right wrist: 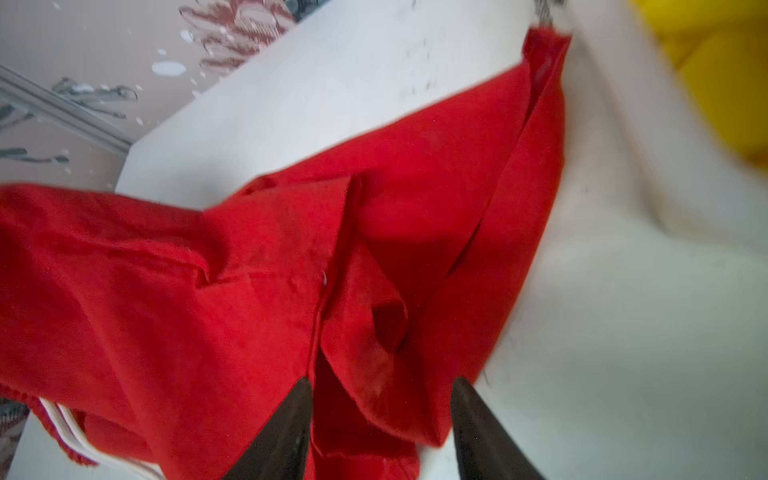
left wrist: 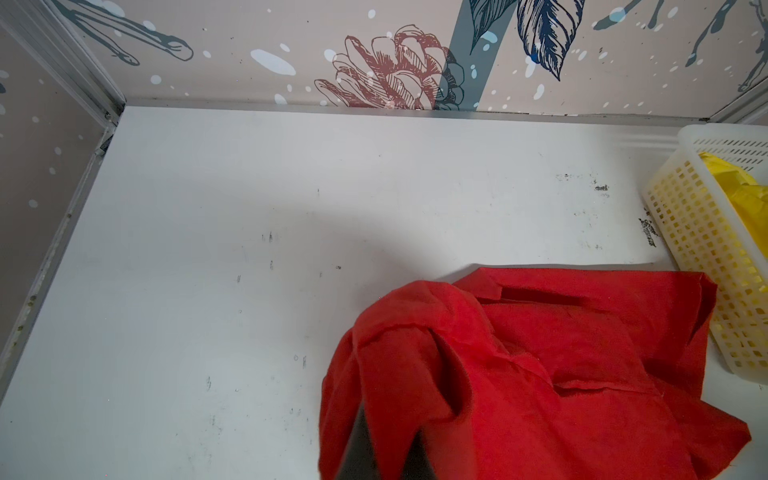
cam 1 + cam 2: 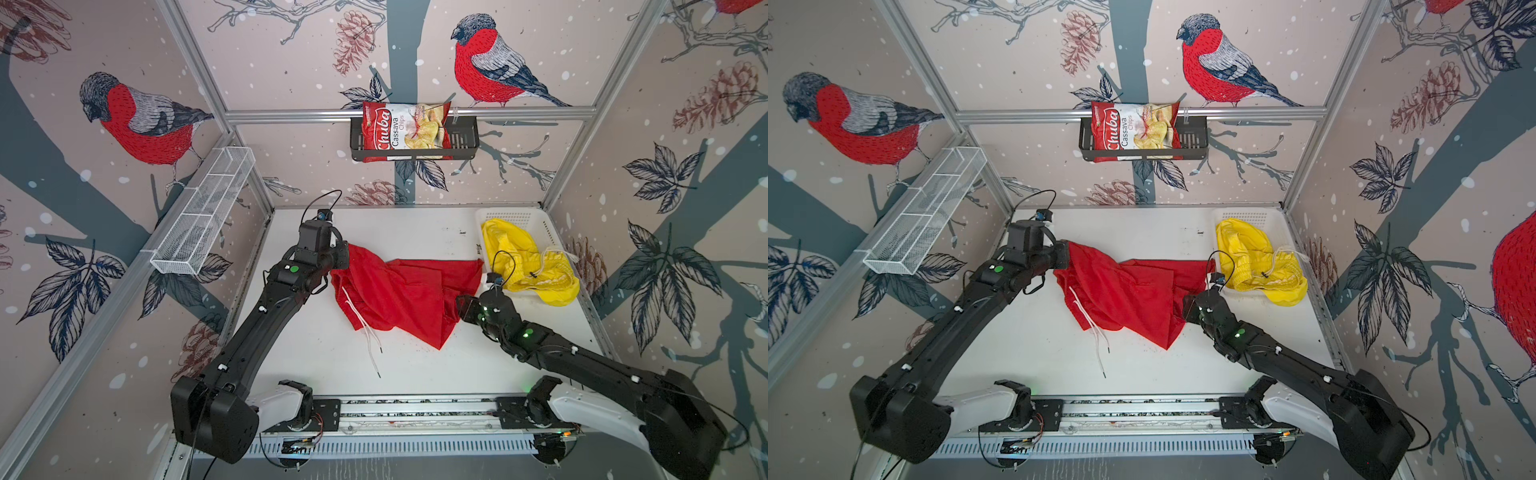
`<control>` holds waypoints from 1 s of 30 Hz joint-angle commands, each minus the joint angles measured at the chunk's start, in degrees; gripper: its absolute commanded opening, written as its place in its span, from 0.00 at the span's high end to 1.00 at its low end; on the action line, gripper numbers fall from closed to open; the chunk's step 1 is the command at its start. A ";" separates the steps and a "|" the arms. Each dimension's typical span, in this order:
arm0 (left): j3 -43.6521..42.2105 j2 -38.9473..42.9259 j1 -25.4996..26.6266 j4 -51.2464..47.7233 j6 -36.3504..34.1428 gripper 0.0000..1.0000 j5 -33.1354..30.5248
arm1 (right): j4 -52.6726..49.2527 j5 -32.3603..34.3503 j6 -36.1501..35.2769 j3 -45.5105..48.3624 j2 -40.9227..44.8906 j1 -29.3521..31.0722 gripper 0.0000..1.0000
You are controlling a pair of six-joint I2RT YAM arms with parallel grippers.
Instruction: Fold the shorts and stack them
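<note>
Red shorts (image 3: 399, 299) sprawl crumpled across our table (image 3: 316, 357): our left jaws clamp one raised corner, our right jaws stand apart over the opposite edge (gripping nothing). Yellow shorts (image 3: 528, 266) spill from the white basket (image 3: 515, 216) at far right.

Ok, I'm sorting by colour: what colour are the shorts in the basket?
Bright yellow; the yellow shorts show best in a top view.
</note>
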State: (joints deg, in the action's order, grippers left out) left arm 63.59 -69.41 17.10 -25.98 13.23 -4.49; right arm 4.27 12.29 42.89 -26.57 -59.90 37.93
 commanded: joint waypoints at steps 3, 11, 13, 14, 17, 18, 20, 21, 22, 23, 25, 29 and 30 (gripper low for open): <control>-1.66 1.72 -0.05 2.16 0.49 1.00 1.56 | -0.34 -13.20 -5.11 -8.93 -8.24 -4.67 0.38; -2.32 2.85 -0.05 4.07 -0.68 1.00 5.25 | 0.13 -21.10 -6.60 -19.30 -26.42 -2.43 0.52; -2.59 2.78 -0.01 4.40 -0.80 1.00 5.71 | -0.05 -19.86 -6.82 -20.83 -28.53 -2.41 0.53; -2.80 2.65 -0.04 4.59 -0.91 1.00 5.93 | 0.02 -18.94 -6.65 -21.25 -29.21 -2.49 0.53; -2.80 2.15 -0.10 4.62 -1.23 1.00 6.18 | 0.11 -18.77 -5.95 -22.39 -31.15 -3.08 0.52; -2.80 2.08 -0.05 4.45 -1.36 1.00 6.09 | -0.49 -18.79 -5.60 -22.92 -31.77 -3.32 0.52; -2.55 1.62 0.01 4.03 -1.42 1.00 5.57 | -1.23 -18.42 -5.14 -23.25 -32.46 -3.74 0.52; -2.59 1.56 -0.05 4.01 -1.62 1.00 5.72 | -1.37 -17.91 -5.10 -23.06 -32.40 -3.86 0.51; -2.57 1.47 -0.06 4.08 -1.72 1.00 5.81 | -1.37 -17.58 -5.01 -22.68 -32.26 -4.07 0.50; -2.59 1.45 -0.05 4.01 -1.72 1.00 5.83 | -1.22 -17.56 -5.01 -22.35 -32.21 -4.30 0.49; -2.68 1.44 -0.05 4.20 -1.76 1.00 6.04 | -0.98 -18.23 -4.93 -22.04 -32.64 -4.55 0.47; -2.76 1.26 -0.12 4.49 -1.65 1.00 6.68 | 0.70 -22.27 -4.12 -22.61 -35.25 -4.62 0.49; -2.84 1.21 -0.12 4.61 -1.63 1.00 6.77 | 1.65 -23.59 -3.74 -22.65 -35.81 -4.53 0.53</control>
State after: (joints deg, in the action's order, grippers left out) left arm 60.75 -68.05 17.08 -22.98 11.99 1.48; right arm 4.01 -7.60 37.76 -48.86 -94.72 33.26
